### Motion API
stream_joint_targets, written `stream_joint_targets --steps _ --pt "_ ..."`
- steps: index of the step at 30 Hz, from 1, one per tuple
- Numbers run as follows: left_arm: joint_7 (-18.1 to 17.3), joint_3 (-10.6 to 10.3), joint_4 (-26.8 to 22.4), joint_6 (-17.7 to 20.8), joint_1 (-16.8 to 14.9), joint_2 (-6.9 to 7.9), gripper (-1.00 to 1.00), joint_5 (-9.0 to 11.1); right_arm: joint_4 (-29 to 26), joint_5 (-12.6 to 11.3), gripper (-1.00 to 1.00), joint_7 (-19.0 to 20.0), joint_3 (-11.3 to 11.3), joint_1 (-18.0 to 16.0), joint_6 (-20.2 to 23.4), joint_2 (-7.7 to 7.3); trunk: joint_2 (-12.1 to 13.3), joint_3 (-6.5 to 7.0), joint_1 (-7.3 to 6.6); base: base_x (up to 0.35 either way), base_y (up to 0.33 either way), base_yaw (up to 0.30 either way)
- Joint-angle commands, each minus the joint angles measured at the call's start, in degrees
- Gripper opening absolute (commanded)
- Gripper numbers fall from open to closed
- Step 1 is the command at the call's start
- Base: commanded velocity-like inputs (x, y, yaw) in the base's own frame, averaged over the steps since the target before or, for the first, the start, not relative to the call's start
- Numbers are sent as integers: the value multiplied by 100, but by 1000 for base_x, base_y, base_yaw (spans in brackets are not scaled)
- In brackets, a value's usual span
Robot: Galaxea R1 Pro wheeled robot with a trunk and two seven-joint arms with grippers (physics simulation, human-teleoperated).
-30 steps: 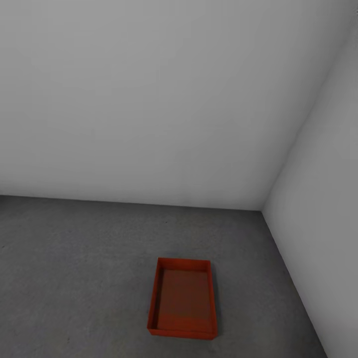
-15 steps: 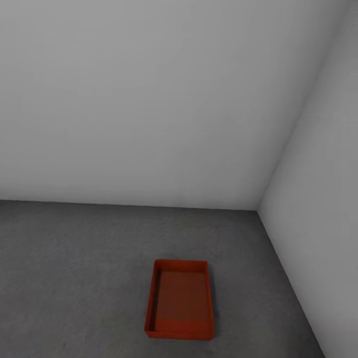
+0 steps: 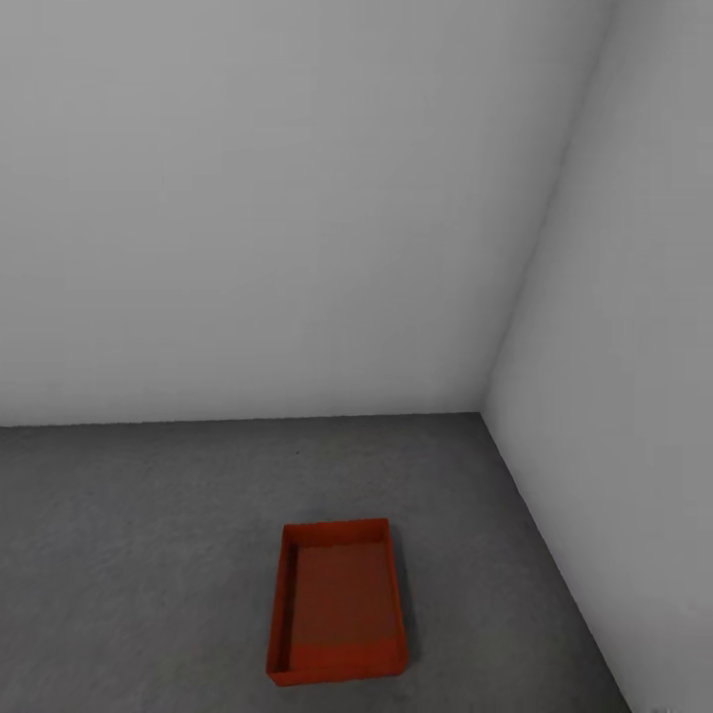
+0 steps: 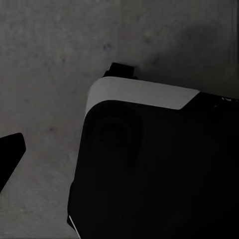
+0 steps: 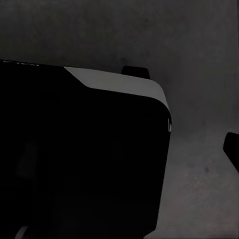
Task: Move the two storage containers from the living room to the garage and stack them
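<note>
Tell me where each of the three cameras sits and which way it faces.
Head view: on the head, looking down at a storage container on the floor near the wall corner.
Left wrist view: looks down at the robot's dark base.
Right wrist view: likewise.
All three views show the grey floor.

Container: on the floor — near the corner.
Walls: back wall behind, side wall right.
</note>
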Motion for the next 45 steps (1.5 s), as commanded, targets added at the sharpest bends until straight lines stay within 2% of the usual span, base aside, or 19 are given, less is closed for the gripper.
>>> stream_joint_targets --steps 1,34,45 --pt "18 -49 1 -17 -2 -1 100 49 -3 -57 100 -20 49 -2 -10 -1 -3 0 0 0 0 -215" --pt "18 -52 -6 -17 -2 -1 100 56 -3 -95 100 -20 46 -1 -11 1 -3 216 0 0 0 -12" --pt "18 -54 -3 -17 -2 -1 100 63 -10 -65 100 -13 58 -1 -6 10 -3 217 0 0 0 -220"
